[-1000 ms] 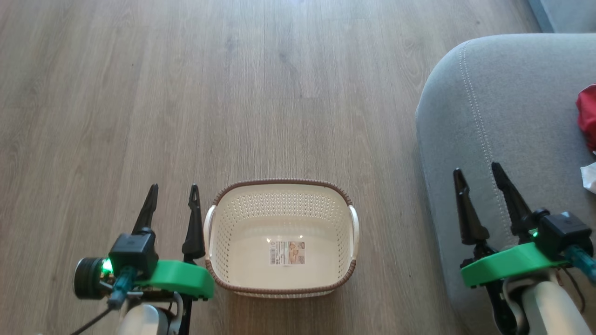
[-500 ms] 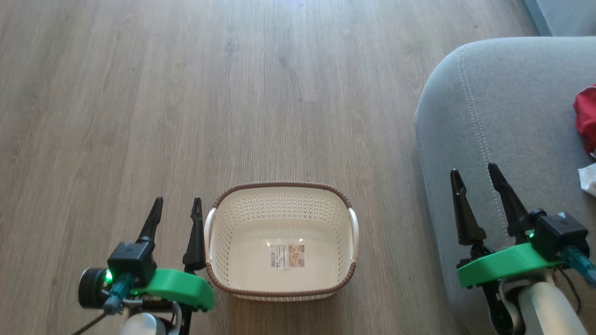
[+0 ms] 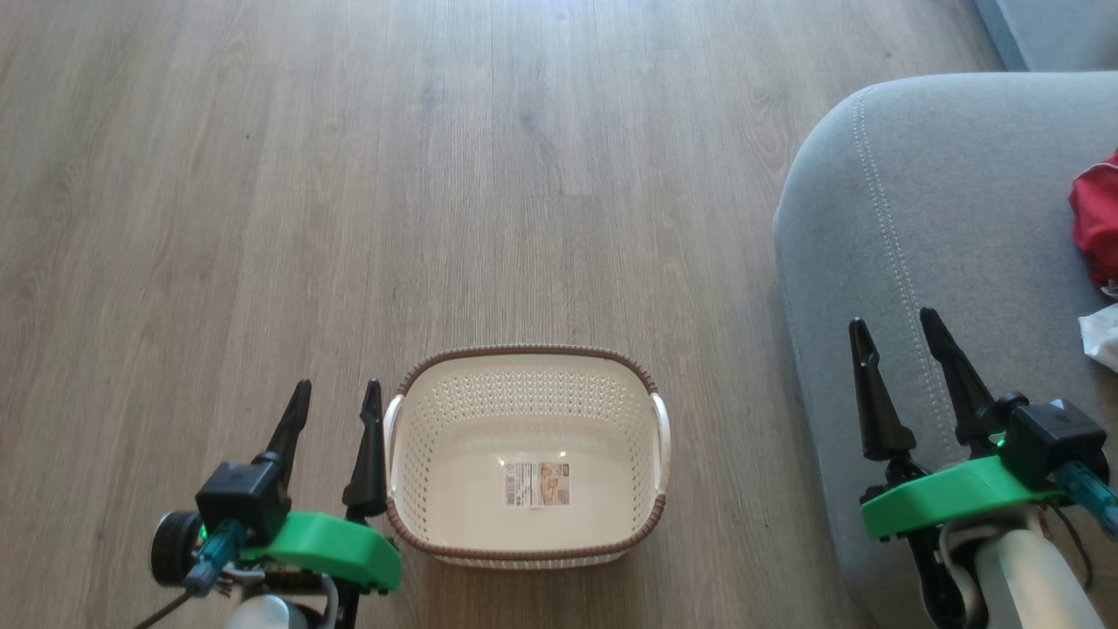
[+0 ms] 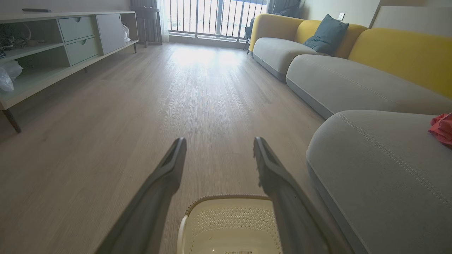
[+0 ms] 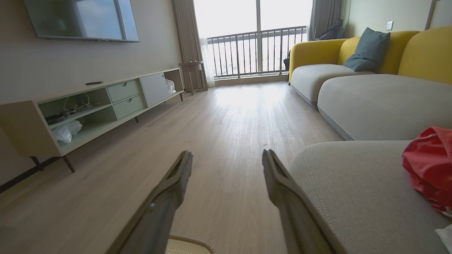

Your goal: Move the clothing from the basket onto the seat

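The cream basket (image 3: 524, 384) with a brown rim stands on the wooden floor, holding nothing but a label sticker on its bottom. Red clothing (image 3: 1097, 218) lies on the grey seat (image 3: 943, 227) at the right edge, with a bit of white fabric (image 3: 1102, 334) below it. My left gripper (image 3: 336, 402) is open beside the basket's left handle. Over the seat's near corner my right gripper (image 3: 898, 328) stands open and holds nothing. The clothing (image 5: 429, 165) and seat (image 5: 353, 190) appear to the right in the right wrist view. The basket's far rim (image 4: 226, 198) lies below the left fingers (image 4: 166, 169).
A long grey and yellow sofa (image 4: 339, 77) with a dark cushion (image 4: 326, 33) runs along the right. A low TV cabinet (image 5: 91, 106) lines the left wall, with a balcony railing (image 5: 257, 49) at the far end. Wooden floor (image 3: 437, 175) stretches ahead of the basket.
The head camera has tilted slightly, so the basket sits a little lower in the picture. The left gripper has drawn back a little toward the bottom edge. Both grippers stay open.
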Controlling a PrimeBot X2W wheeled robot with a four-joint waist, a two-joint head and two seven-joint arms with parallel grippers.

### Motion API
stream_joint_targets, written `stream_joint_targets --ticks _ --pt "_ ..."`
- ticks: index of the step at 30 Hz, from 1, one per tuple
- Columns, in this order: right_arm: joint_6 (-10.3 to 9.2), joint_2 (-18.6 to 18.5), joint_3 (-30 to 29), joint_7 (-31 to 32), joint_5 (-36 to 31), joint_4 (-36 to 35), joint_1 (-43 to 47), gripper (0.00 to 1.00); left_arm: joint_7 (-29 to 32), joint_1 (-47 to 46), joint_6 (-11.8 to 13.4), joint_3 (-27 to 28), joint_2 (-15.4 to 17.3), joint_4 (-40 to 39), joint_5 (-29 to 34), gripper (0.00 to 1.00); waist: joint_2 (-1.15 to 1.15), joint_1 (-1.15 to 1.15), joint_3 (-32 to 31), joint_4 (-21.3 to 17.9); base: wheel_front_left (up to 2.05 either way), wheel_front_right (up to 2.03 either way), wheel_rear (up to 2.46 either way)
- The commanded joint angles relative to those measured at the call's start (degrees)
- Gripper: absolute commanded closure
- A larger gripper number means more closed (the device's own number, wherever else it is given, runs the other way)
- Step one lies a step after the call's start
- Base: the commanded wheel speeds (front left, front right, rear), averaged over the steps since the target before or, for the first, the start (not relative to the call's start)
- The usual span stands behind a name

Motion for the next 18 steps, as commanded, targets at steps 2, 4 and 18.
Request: stream_joint_targets --ticks 2,4,18 --pt "-0.01 -0.6 0.9 -0.4 0.4 -1.7 -0.8 0.00 -0.3 -1.8 -0.3 2.2 -0.1 -1.8 0.0 0.00 0.00 0.00 0.0 -0.1 0.00 0.00 0.00" --pt "-0.01 -0.6 0.9 -0.4 0.4 -1.6 -0.8 0.00 -0.3 -1.8 -0.3 2.1 -0.1 -1.8 0.1 0.00 0.00 0.00 0.0 -0.1 0.00 0.00 0.00" --pt "-0.01 -0.5 1.3 -0.4 -0.6 -1.4 -1.1 0.00 -0.3 -1.8 -1.6 3.2 -0.1 -2.0 -2.4 0.00 0.00 0.00 0.1 -0.5 0.00 0.00 0.00"
